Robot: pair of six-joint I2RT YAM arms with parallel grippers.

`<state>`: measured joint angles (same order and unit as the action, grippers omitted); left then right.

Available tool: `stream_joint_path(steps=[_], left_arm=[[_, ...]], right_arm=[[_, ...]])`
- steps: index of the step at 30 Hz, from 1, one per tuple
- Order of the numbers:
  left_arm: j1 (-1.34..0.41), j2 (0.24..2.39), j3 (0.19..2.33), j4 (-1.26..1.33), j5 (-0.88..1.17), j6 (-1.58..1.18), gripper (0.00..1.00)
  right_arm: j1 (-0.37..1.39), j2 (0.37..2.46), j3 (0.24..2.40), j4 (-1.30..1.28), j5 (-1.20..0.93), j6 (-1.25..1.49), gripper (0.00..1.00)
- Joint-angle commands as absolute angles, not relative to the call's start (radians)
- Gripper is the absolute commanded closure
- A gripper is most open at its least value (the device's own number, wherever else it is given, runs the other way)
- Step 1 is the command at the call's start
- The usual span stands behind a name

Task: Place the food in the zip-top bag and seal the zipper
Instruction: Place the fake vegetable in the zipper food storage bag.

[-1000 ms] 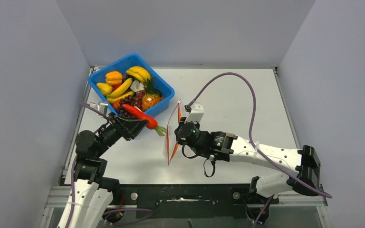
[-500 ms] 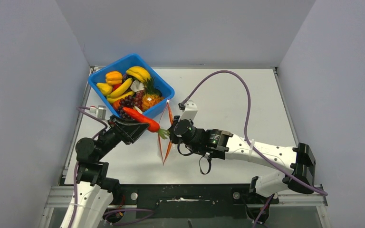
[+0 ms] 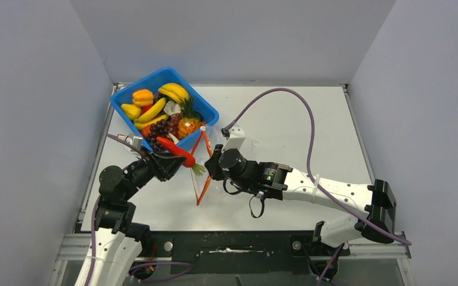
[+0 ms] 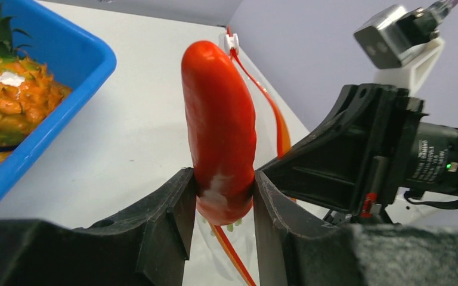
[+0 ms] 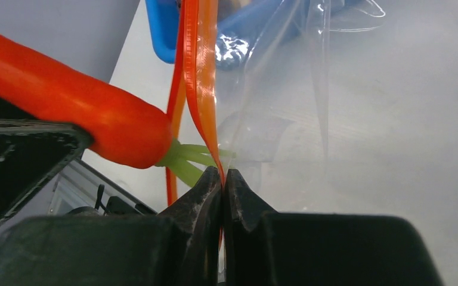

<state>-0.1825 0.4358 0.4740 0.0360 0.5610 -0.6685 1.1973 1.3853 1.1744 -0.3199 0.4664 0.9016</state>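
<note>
My left gripper (image 3: 168, 159) (image 4: 220, 199) is shut on a red-orange toy carrot (image 3: 177, 151) (image 4: 219, 137) and holds it above the table, its green leafy end (image 5: 186, 158) at the mouth of the zip-top bag. My right gripper (image 3: 210, 164) (image 5: 222, 174) is shut on the bag's red-orange zipper strip (image 5: 201, 71) (image 3: 201, 170) and holds the clear bag (image 5: 310, 101) upright. The strip's two sides stand apart at the carrot. The rest of the food, bananas (image 3: 174, 92), grapes (image 3: 163, 127), a pineapple (image 3: 188, 123) and peppers (image 3: 142, 97), lies in the blue bin.
The blue bin (image 3: 206, 108) stands at the back left of the white table (image 3: 298, 131), its corner also in the left wrist view (image 4: 71, 65). A purple cable (image 3: 298, 98) arcs over the table to the right arm. Grey walls close in on both sides.
My right gripper has carried the bag's mouth left toward the carrot. My left gripper has shifted slightly with the carrot, whose leafy end now reaches the opened zipper strip.
</note>
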Motion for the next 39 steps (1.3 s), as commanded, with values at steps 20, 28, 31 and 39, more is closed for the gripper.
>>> stream_joint_path(steps=[20, 28, 31, 39], left_arm=[[-0.217, 0.466, 0.461, -0.011, 0.64, -0.512, 0.9], [-0.361, 0.559, 0.522, -0.064, 0.539, -0.446, 0.9], [-0.458, 0.614, 0.551, -0.107, 0.46, -0.408, 0.9], [-0.685, 0.783, 0.632, -0.183, 0.234, -0.371, 0.85]], right_arm=[[1.166, 1.366, 1.153, -0.053, 0.354, 0.85, 1.0], [1.157, 1.371, 1.136, -0.044, 0.377, 0.83, 1.0], [1.153, 1.363, 1.109, -0.029, 0.401, 0.783, 1.0], [1.149, 1.313, 1.049, -0.002, 0.393, 0.761, 1.0]])
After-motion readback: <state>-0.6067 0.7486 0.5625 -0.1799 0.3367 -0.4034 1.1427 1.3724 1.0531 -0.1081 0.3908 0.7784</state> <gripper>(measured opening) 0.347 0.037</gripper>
